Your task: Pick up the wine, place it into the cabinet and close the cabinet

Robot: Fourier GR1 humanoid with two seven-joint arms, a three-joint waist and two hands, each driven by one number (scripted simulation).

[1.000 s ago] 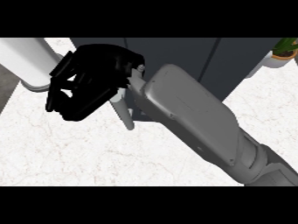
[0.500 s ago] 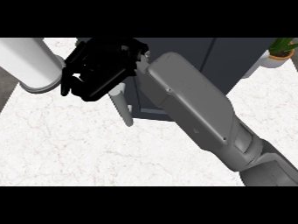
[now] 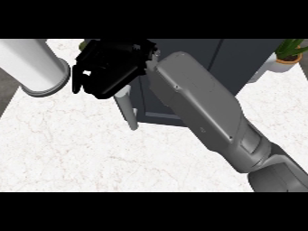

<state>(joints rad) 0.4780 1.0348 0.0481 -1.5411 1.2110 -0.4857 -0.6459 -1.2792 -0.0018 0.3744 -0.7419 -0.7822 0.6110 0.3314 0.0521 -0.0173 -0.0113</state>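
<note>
The wine is not showing anywhere (the hand may be hiding it). The right hand point(image 3: 109, 67) is hovering over the cabinet point(image 3: 236, 58) door's handle point(image 3: 127, 110) at the counter's point(image 3: 83, 149) far edge. I cannot tell whether it is clamping anything. Closing, I judge, is remaining.

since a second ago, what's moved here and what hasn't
The right hand moved up and right, toward the dark cabinet, and now sits over the upper end of its white door handle, fingers curled as before. Nothing was visibly taken or let go. The handle, the white cylinder at left and the potted plant stayed about where they were.
</note>
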